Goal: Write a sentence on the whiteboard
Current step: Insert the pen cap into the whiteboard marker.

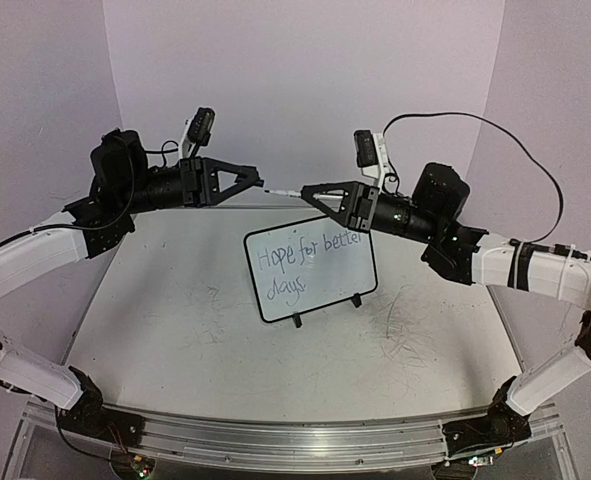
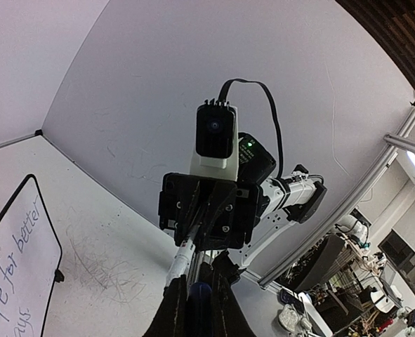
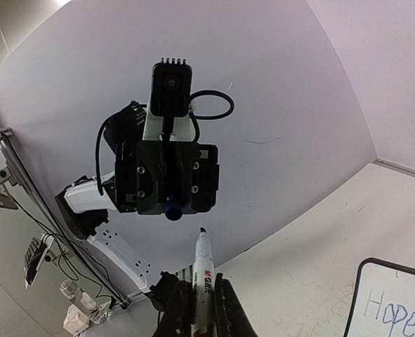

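Note:
The whiteboard (image 1: 310, 290) stands tilted on its two feet at mid-table. On it is the blue sentence (image 1: 313, 254) "Hope for better days" in two lines. Both arms are raised above the board's far edge, with their fingers pointing at each other. My right gripper (image 3: 203, 284) is shut on a white marker (image 3: 203, 261), whose bare tip points at the left gripper. My left gripper (image 2: 197, 289) is shut on the blue marker cap (image 2: 199, 293). In the top view a small gap separates the marker (image 1: 287, 190) from the left gripper (image 1: 261, 183). The right gripper (image 1: 308, 190) hangs right of that gap.
Grey scribble marks (image 1: 405, 325) cover the table to the right of the board. White walls close in the back and both sides. An aluminium rail (image 1: 275, 440) runs along the near edge between the arm bases.

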You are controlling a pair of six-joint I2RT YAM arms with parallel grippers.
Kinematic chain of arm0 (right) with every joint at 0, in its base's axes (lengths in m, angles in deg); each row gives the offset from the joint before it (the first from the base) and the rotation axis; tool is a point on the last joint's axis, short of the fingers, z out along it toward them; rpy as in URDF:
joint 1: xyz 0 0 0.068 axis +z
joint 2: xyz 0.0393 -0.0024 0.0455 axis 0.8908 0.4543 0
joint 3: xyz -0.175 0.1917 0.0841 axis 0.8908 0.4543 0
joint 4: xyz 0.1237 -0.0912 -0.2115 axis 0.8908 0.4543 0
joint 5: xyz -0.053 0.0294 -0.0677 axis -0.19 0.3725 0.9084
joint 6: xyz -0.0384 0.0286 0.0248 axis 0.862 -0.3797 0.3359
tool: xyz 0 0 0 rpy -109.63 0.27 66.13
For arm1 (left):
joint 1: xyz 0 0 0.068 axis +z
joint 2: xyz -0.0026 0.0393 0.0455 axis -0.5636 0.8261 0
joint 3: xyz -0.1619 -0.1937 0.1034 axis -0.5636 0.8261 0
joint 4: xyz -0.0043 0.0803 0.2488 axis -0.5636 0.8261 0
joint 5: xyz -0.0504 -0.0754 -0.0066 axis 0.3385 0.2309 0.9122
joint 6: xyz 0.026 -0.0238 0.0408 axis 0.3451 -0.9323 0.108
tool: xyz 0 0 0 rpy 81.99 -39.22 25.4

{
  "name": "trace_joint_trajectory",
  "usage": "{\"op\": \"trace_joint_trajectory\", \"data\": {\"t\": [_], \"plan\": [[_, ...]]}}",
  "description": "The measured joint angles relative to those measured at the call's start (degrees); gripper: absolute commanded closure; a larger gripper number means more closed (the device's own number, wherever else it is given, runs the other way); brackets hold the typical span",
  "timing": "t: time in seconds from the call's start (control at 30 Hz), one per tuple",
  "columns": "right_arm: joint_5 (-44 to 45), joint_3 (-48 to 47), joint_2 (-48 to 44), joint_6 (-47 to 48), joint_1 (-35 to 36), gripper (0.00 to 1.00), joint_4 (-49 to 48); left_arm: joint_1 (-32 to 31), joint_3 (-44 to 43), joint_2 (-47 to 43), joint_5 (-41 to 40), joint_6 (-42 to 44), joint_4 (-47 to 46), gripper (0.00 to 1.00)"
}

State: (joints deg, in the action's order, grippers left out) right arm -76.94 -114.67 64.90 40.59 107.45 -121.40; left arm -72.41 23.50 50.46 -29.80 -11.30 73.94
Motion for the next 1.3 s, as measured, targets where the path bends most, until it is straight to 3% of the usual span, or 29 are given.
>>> {"op": "trace_joint_trajectory", "data": {"t": [1.3], "plan": [[-1.1,0.8,0.0,-1.6,0.4,1.0,-4.7,-0.2,0.2,0.5,-0.1,-0.7,-0.3,1.0]]}}
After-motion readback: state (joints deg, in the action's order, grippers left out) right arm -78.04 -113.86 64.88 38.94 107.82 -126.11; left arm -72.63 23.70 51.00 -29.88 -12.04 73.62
